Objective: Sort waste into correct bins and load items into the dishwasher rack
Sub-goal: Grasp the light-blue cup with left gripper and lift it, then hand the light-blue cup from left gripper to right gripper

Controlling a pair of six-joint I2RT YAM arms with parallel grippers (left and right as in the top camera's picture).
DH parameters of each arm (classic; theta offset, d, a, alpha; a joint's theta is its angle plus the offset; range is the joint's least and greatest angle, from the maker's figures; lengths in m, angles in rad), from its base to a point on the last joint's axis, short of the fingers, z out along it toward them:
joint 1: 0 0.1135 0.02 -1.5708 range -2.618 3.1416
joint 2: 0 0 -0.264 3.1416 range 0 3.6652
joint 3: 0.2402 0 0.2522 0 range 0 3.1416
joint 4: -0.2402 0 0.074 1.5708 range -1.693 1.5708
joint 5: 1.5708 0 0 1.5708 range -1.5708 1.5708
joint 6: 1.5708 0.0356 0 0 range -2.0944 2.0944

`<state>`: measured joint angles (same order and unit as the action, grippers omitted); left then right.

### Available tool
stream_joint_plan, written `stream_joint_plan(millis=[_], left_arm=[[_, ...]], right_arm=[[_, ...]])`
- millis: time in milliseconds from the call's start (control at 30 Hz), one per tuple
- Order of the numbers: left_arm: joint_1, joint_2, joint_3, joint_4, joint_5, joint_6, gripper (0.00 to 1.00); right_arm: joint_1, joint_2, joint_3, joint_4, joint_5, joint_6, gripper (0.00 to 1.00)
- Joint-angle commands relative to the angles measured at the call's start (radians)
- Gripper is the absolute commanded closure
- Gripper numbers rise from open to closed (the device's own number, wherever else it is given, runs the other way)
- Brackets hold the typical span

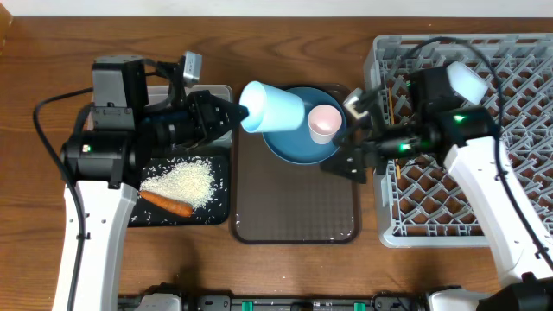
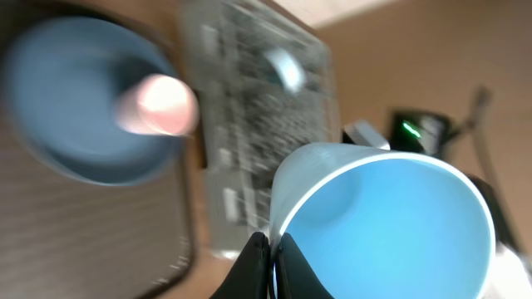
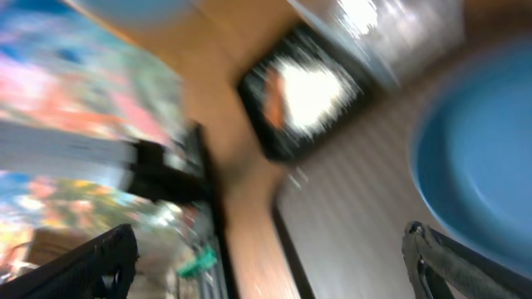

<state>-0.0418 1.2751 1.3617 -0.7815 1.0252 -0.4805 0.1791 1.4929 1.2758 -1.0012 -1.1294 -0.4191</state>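
Note:
My left gripper [image 1: 240, 111] is shut on the rim of the light-blue cup [image 1: 275, 107], which it holds tilted on its side in the air over the dark-blue plate [image 1: 294, 147]. In the left wrist view the fingers [image 2: 274, 257] pinch the cup's wall [image 2: 399, 232]. The pale-pink cup [image 1: 324, 123] stands on the plate. My right gripper [image 1: 352, 136] is open beside the plate's right edge, with nothing between its fingers. Rice [image 1: 180, 181] and a carrot [image 1: 166, 203] lie in the black tray [image 1: 220, 194]. The grey dishwasher rack [image 1: 518, 78] is at the right.
The plate rests on a flat brown serving tray [image 1: 294, 212] in the middle. A clear tub [image 1: 220, 91] sits behind the black tray, mostly hidden by my left arm. The right wrist view is blurred and shows the plate [image 3: 482, 166] and the serving tray [image 3: 357, 216].

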Motion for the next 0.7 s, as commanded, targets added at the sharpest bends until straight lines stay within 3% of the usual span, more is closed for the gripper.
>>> stream_joint_plan(millis=[0,200,433,667], left_arm=[[-0.008,-0.002,0.001,0.000,0.220,0.044,0.93],[-0.053,-0.001,0.000,0.001,0.215,0.058,0.94],[-0.134,-0.001,0.000,0.002,0.101,0.057,0.94],[-0.191,0.000,0.000,0.010,0.053,0.058,0.94]], right_arm=[[-0.059,-0.019,0.005,0.016,-0.358,-0.139,0.01],[-0.080,-0.022,0.005,0.037,-0.431,-0.135,0.01],[-0.050,-0.022,0.005,0.069,-0.431,-0.132,0.01],[-0.042,-0.023,0.005,0.154,-0.431,-0.006,0.01]])
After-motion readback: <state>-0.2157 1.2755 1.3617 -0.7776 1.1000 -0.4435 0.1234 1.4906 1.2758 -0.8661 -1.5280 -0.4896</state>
